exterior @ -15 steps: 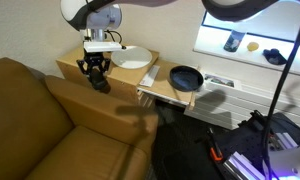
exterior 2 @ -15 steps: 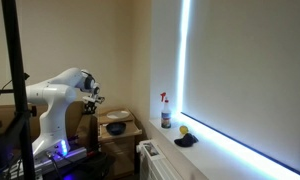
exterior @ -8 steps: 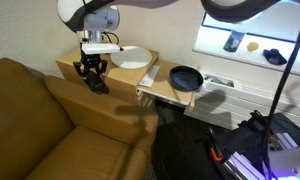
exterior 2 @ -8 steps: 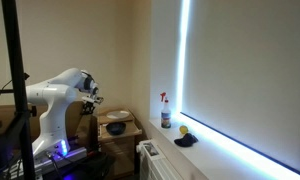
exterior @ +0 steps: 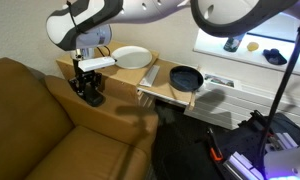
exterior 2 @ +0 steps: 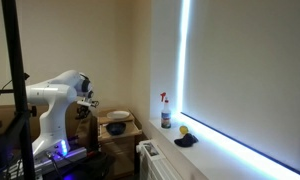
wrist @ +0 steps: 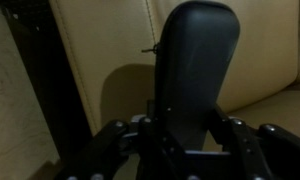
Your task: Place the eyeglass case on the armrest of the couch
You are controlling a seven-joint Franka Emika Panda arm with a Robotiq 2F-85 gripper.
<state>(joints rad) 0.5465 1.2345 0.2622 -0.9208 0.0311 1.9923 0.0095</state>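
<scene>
The eyeglass case (wrist: 195,70) is clamped at its upper end between the closed fingers of the gripper (exterior: 89,88), low over the armrest of the couch (exterior: 112,112). I cannot tell whether it touches the leather. It sits just beside the edge of the wooden cabinet top (exterior: 162,88), where the white plate (exterior: 133,57) lies. Bare leather runs forward along the armrest, and the dark pan (exterior: 185,76) is well apart.

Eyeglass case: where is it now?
In the wrist view the eyeglass case fills centre frame over leather. In an exterior view the gripper holding it is over the armrest, beside the wooden cabinet with the white plate.
</scene>
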